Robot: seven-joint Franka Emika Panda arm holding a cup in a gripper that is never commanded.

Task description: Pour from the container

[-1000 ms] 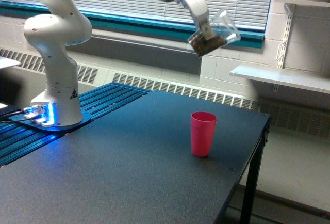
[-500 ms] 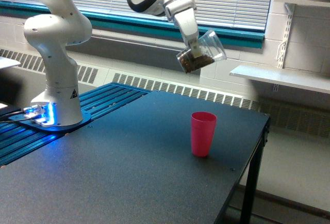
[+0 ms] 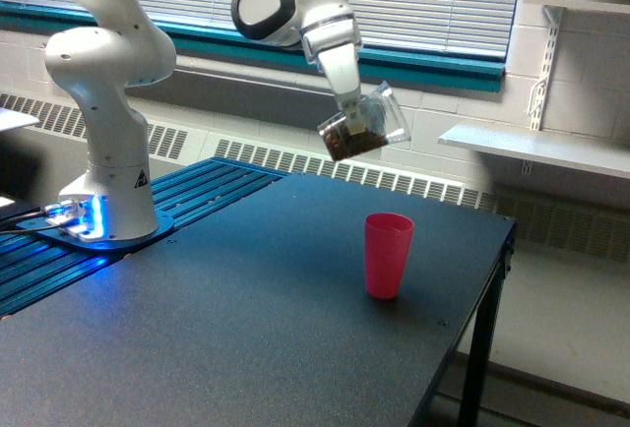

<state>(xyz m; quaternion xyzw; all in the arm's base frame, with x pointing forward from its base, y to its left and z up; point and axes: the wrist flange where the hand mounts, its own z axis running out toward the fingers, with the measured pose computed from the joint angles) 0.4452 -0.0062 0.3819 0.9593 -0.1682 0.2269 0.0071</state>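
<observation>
Window blinds and a radiator behind; dark worktop (image 3: 246, 319) below; container held aloft, tilted, nothing poured yet.

Gripper (image 3: 352, 112) is clamped on the clear container (image 3: 362, 129); fingers mostly hidden behind the cup wall, so their spread is hard to read. Container hangs in the air above the worktop's far edge, tipped with its mouth toward the exterior view's right, brown granules (image 3: 346, 141) banked in the low corner. Pink cup (image 3: 388, 254) stands upright near the worktop's right edge, below the container and slightly right of it. Risks as judged: the mouth looks wide and sits high over a narrow cup, so granules could scatter past the rim or bounce out; a fast tip would dump all at once; strays near that edge could roll off to the floor.
</observation>
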